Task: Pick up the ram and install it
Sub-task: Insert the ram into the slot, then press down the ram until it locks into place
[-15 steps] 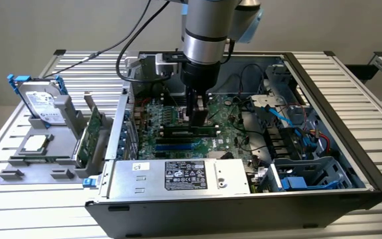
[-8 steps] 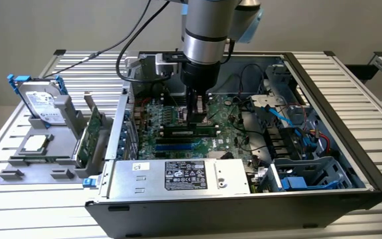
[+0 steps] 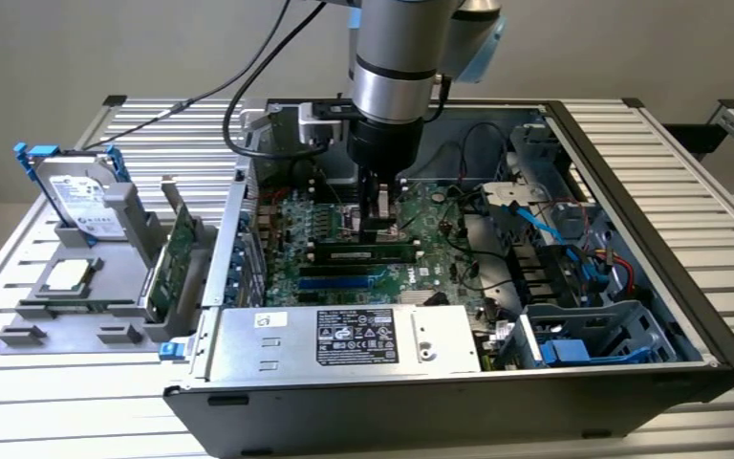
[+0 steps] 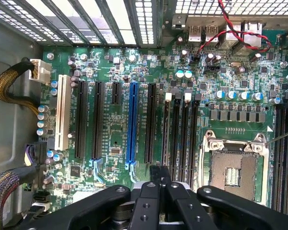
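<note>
The ram (image 3: 364, 253) is a thin green stick with black chips. It lies lengthwise along a slot on the motherboard (image 3: 438, 239) inside the open computer case. My gripper (image 3: 374, 229) reaches straight down into the case and stands just above the middle of the ram. I cannot tell whether it touches the stick. In the wrist view my gripper (image 4: 159, 176) has its black fingers (image 4: 153, 184) pressed together, shut with nothing between them, over a row of black memory slots (image 4: 180, 129).
A power supply (image 3: 341, 339) fills the case's front, and cables and a blue drive cage (image 3: 584, 339) crowd the exterior view's right. Outside, a grey holder carries a hard drive (image 3: 80, 196), a processor (image 3: 68, 275) and an expansion card (image 3: 176, 253). The CPU socket (image 4: 233, 167) lies beside the slots.
</note>
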